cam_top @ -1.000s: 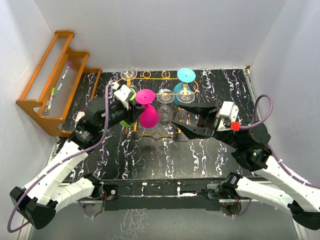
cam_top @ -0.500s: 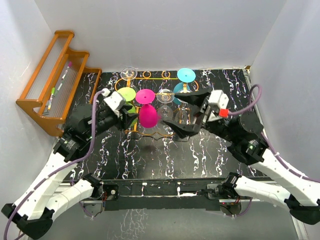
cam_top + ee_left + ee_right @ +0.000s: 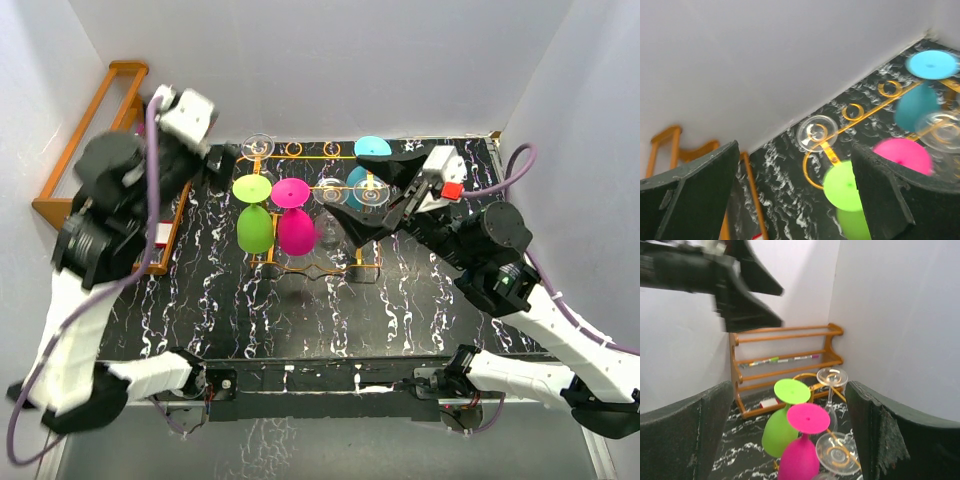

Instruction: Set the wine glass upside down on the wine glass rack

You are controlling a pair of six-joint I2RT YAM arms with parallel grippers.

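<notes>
The green wine glass [image 3: 253, 215] hangs upside down in the orange wire rack [image 3: 320, 155], its foot [image 3: 842, 185] up on the left rail, next to a pink glass [image 3: 293, 222]. My left gripper [image 3: 215, 160] is raised above and to the left of it, open and empty [image 3: 795, 150]. My right gripper [image 3: 358, 195] hovers over the rack's right half, open with nothing between its fingers [image 3: 790, 387]. In the right wrist view the green glass [image 3: 780, 432] and the pink glass [image 3: 800, 460] stand below my jaws.
Clear glasses [image 3: 258, 145] [image 3: 330, 195] [image 3: 372, 195] and a teal glass [image 3: 370, 150] also hang in the rack. An orange wooden stepped shelf [image 3: 110, 160] with pens stands at the left wall. White walls close in the black marbled table [image 3: 330, 300].
The left gripper opened, let go of the green glass and rose up and back to the left. The right gripper opened wide and moved slightly towards the back wall.
</notes>
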